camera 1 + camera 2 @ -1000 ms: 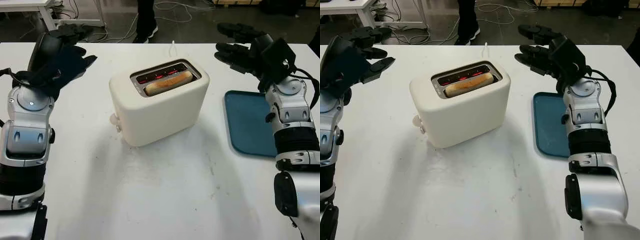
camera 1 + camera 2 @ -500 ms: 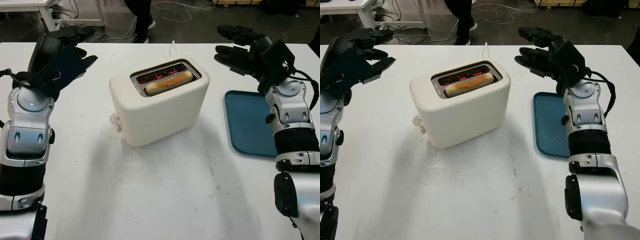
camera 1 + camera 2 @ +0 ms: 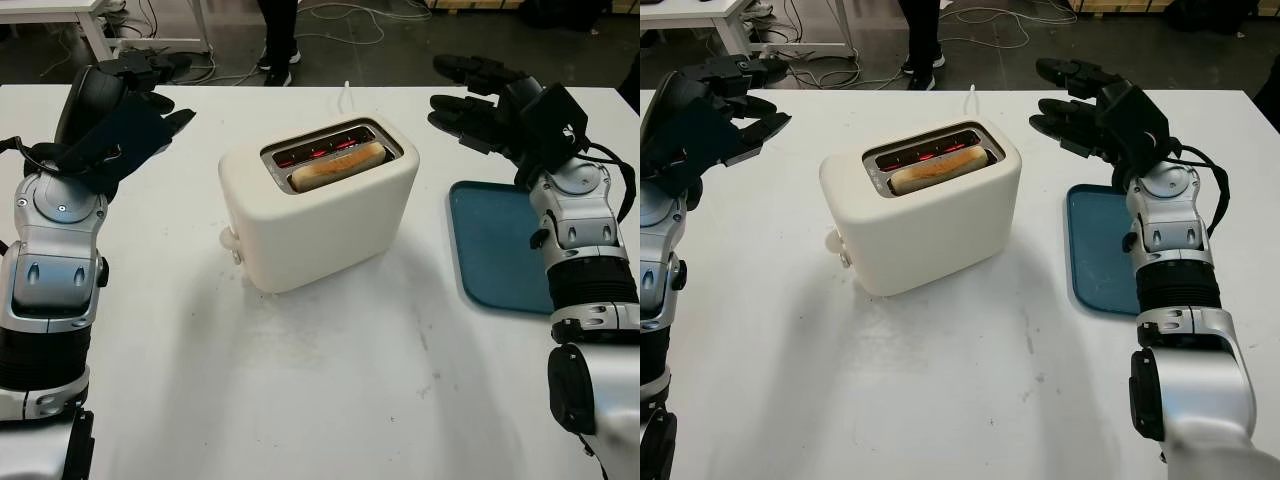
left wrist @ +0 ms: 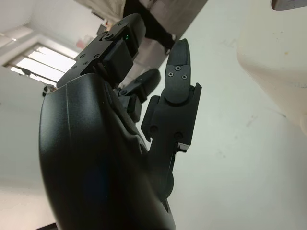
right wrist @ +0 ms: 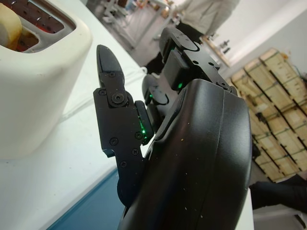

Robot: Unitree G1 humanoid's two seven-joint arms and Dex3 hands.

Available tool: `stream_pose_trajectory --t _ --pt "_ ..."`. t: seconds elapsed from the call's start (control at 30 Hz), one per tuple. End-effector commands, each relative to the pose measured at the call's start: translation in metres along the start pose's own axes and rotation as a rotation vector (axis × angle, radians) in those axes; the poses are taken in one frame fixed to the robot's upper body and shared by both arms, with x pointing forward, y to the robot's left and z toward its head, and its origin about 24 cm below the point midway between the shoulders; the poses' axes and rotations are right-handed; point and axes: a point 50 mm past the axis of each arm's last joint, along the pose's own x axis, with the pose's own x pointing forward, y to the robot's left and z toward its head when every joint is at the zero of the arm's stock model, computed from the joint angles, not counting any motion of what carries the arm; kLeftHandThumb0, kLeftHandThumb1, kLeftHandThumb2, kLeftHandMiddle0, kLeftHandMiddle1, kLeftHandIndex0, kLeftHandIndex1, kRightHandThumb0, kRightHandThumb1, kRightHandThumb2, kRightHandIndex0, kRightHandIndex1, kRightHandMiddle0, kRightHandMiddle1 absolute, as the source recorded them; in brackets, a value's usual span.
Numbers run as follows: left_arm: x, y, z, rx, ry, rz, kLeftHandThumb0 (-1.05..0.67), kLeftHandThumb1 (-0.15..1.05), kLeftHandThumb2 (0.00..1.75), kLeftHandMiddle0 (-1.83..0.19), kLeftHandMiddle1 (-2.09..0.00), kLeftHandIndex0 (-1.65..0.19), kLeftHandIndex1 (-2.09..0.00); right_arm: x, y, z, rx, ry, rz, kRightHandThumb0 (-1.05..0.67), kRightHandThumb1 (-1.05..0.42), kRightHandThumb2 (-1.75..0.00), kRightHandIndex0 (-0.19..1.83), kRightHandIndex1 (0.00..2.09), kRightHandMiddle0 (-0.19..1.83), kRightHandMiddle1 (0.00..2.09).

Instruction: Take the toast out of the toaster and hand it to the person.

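Toast (image 3: 338, 165) sits in the near slot of the cream toaster (image 3: 318, 205), mid-worktop (image 3: 330, 380), far slot glowing red. Left robot hand (image 3: 128, 105) released, raised well left of the toaster. Right robot hand (image 3: 482, 90) released, raised to its right, beyond the blue tray (image 3: 497, 245). Person's legs (image 3: 278, 35) past the far edge.

This is looking like a robotics lab or workshop rather than a home. Loose cables (image 3: 335, 18) are trailing across a dark bare floor (image 3: 420, 50) behind the white counter (image 3: 330, 380), wooden crates (image 5: 278, 91) are standing stacked along a wall, and another white table's legs (image 3: 95, 30) are showing at the far left. A person (image 3: 278, 35) is standing beyond the counter.
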Motion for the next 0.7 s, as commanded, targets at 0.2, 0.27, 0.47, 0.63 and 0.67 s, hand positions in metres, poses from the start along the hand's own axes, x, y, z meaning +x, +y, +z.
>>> stream_pose_trajectory --t 0.2,0.27,0.47,0.63,0.67 --pt "-0.0016 0.0010 0.0014 -0.024 0.003 0.004 -0.29 0.92 0.18 -0.34 -0.83 -0.60 -0.06 0.0016 0.0023 0.0001 0.006 -0.020 0.011 -0.43 -0.92 -0.02 0.59 0.02 0.52 0.01" --pt "-0.0014 0.0009 0.0009 -0.023 0.003 0.004 -0.28 0.92 0.19 -0.34 -0.83 -0.60 -0.06 0.0013 0.0021 -0.0003 0.001 -0.018 0.012 -0.44 -0.92 -0.01 0.59 0.02 0.52 0.01" --pt "-0.0013 0.0008 0.0004 -0.028 0.007 0.002 -0.29 0.92 0.18 -0.34 -0.84 -0.61 -0.06 0.0020 0.0027 -0.0027 0.008 -0.018 0.017 -0.49 -0.91 -0.01 0.61 0.03 0.54 0.02" --pt "-0.0013 -0.0005 0.0006 -0.048 0.016 -0.002 -0.29 0.92 0.20 -0.32 -0.83 -0.60 -0.05 0.0024 0.0035 -0.0027 0.004 -0.015 0.014 -0.49 -0.91 0.00 0.61 0.03 0.54 0.02" --pt "-0.0013 -0.0007 0.0007 -0.053 0.018 -0.003 -0.29 0.92 0.20 -0.31 -0.83 -0.59 -0.05 0.0025 0.0037 -0.0025 0.002 -0.014 0.014 -0.49 -0.91 0.00 0.60 0.02 0.54 0.02"
